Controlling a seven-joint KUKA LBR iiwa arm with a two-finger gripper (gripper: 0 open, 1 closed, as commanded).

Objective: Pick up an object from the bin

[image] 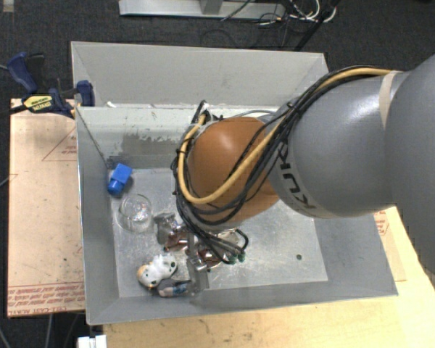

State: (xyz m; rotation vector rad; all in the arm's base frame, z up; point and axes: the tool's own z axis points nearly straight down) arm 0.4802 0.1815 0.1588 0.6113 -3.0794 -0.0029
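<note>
My gripper is low in the front left part of the bin, under the arm's orange dome. It hangs right beside a small white toy figure with dark spots, which lies to its left near the front wall. A small bluish-grey piece lies just below the gripper. A brown and silver thing lies at the gripper's upper left, partly hidden by cables. Nothing shows as held.
A clear glass cup lies on its side left of the gripper. Beyond it, a blue block sits by the left wall. The arm and its dome cover the bin's middle and right side. Bare floor shows at the front right.
</note>
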